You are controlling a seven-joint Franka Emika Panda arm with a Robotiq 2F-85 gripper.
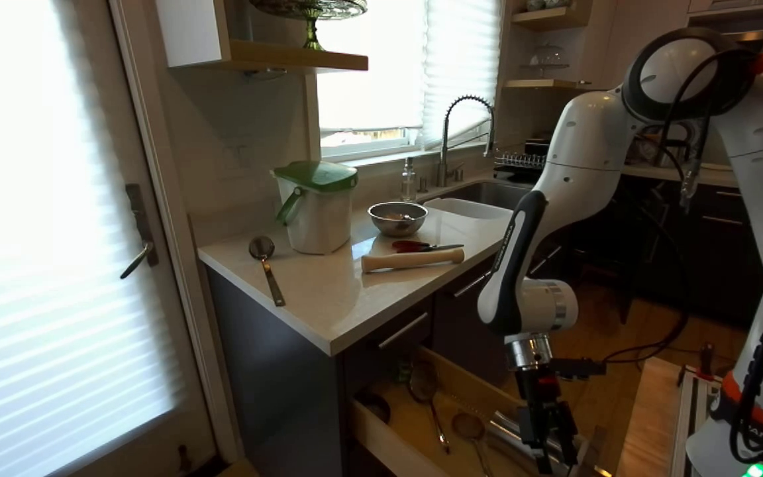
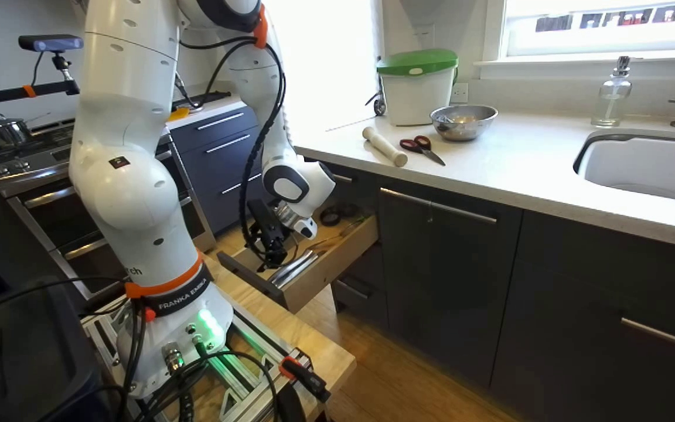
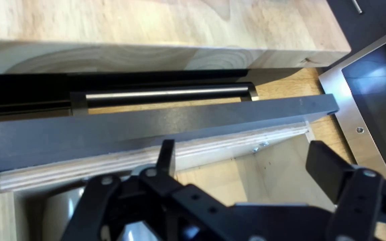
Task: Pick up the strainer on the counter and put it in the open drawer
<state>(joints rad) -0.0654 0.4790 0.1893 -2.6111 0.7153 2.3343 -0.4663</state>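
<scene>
The jaws are standing wide apart, and in the wrist view the floor of the open drawer [image 3: 281, 167] is showing between the pads [image 3: 325, 169]. The gripper [image 3: 241, 157] is pointing downward close to the drawer's dark front panel [image 3: 152, 125]; whether its tips are dipping below the rim, the views are not making clear. In an exterior view the strainer [image 1: 268, 271] is lying on the counter [image 1: 318, 298], its round head pointing toward the wall [image 1: 212, 192] and its handle toward the counter's end edge, the handle's tip resting just beside that edge. Its long axis is running at a slant to the edge. The strainer is lying well apart from the jaws and higher up, while they are hanging below counter height, out in front of the cabinets [image 2: 449, 264]. Two long-handled tools [image 1: 424, 384] are lying in the drawer. A lidded bin [image 1: 320, 222] is standing near the strainer's head. Farther along the counter, scissors [image 1: 409, 246] are lying just beside a rolling pin [image 1: 413, 260], with a metal bowl [image 1: 398, 228] standing behind them
</scene>
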